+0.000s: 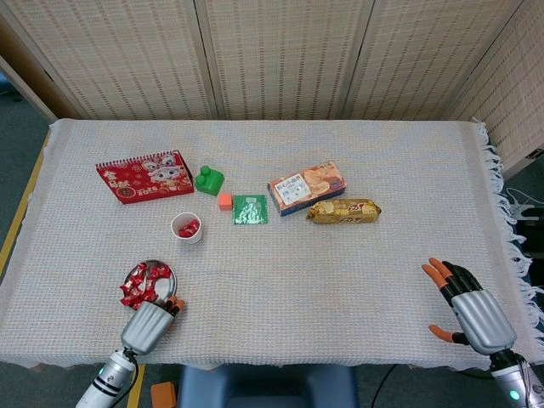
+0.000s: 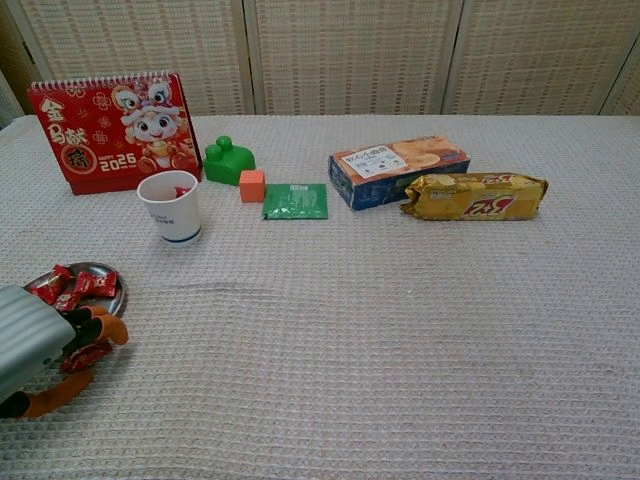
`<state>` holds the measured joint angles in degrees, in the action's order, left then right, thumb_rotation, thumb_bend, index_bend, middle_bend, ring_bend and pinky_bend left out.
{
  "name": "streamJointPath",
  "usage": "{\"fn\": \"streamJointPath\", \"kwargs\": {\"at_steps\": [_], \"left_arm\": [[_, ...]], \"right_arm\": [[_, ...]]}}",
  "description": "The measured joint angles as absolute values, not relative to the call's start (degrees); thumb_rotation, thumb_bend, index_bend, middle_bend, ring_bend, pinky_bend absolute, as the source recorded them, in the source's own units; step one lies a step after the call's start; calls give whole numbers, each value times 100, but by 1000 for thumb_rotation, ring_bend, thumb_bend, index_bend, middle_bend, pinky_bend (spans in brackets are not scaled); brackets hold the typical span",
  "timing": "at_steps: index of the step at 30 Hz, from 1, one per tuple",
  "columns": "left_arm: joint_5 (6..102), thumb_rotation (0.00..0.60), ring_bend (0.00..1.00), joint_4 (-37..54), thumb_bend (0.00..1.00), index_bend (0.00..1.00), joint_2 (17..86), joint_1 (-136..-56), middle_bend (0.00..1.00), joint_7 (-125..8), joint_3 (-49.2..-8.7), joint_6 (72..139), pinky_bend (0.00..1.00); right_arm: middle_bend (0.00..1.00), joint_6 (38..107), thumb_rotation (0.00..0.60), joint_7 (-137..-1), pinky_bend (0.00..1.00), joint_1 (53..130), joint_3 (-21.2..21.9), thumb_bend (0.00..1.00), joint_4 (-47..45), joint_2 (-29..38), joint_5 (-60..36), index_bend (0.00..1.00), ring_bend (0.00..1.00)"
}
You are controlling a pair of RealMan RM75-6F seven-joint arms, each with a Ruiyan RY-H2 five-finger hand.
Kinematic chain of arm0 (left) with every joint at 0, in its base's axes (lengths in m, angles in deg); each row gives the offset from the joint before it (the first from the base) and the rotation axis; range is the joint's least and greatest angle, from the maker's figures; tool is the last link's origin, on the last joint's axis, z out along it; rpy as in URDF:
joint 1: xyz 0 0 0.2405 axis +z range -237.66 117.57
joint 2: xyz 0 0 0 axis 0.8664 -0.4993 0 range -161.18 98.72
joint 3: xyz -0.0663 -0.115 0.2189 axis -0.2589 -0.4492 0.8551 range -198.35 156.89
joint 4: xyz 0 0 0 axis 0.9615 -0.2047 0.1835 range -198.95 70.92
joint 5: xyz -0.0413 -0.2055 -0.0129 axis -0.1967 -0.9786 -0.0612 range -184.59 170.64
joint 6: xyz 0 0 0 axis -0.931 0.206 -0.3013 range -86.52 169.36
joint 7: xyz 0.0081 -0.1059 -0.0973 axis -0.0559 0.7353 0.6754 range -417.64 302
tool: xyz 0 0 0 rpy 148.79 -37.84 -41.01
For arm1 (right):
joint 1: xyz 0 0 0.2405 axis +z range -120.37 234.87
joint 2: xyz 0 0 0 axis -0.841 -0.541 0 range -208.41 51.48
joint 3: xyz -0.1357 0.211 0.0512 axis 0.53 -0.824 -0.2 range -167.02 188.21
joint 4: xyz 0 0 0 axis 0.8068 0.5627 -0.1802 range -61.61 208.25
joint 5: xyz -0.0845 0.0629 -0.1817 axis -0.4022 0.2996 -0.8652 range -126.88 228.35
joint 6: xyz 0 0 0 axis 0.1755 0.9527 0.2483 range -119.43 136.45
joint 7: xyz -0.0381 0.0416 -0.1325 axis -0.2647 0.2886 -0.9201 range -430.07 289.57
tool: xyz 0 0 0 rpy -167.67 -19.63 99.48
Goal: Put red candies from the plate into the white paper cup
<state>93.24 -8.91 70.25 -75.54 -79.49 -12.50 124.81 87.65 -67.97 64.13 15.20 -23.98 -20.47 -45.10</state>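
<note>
A small metal plate (image 1: pixel 163 274) (image 2: pixel 112 303) with several red candies (image 1: pixel 143 283) (image 2: pixel 75 284) sits at the front left. My left hand (image 1: pixel 150 324) (image 2: pixel 38 342) is just in front of it. Its fingers (image 2: pixel 103 327) curl over one loose red candy (image 2: pixel 85 357) lying on the cloth beside the plate, while the thumb stays a little apart below it. The white paper cup (image 1: pixel 186 228) (image 2: pixel 170 207), with red candies inside, stands behind the plate. My right hand (image 1: pixel 469 312) hovers at the front right edge with fingers spread, holding nothing.
Behind the cup are a red desk calendar (image 1: pixel 144 176), a green block (image 1: pixel 208 179), a small orange cube (image 1: pixel 224 201) and a green sachet (image 1: pixel 250 209). A biscuit box (image 1: pixel 307 187) and a yellow snack pack (image 1: pixel 343 211) lie mid-table.
</note>
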Motion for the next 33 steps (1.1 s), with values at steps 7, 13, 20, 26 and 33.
{"fn": "streamJointPath", "kwargs": {"at_steps": [7, 13, 20, 26, 33], "left_arm": [[9338, 600, 855, -951, 402, 431, 7056, -7539, 495, -7915, -1287, 12488, 1000], [9320, 600, 855, -981, 410, 460, 7052, -7524, 532, -7891, -1311, 12458, 1000], [9341, 600, 855, -799, 413, 475, 6908, -7494, 541, -7906, -1316, 12529, 1000], [9435, 600, 855, -436, 413, 476, 6695, -7507, 542, -7990, -1341, 12666, 1000], [9548, 600, 856, 216, 411, 476, 6415, -7798, 539, -8177, -1665, 12729, 1000]], "right_arm": [[0, 8761, 600, -6791, 107, 6414, 1517, 61, -2394, -2048, -4507, 0, 0], [0, 8774, 600, -6782, 109, 6407, 1510, 62, -2392, -2049, -4498, 0, 0], [0, 8756, 600, -6799, 111, 6414, 1503, 62, -2395, -2041, -4485, 0, 0], [0, 8734, 600, -6826, 114, 6421, 1503, 61, -2401, -2030, -4480, 0, 0], [0, 8718, 600, -6862, 117, 6423, 1502, 62, -2408, -2018, -4475, 0, 0]]}}
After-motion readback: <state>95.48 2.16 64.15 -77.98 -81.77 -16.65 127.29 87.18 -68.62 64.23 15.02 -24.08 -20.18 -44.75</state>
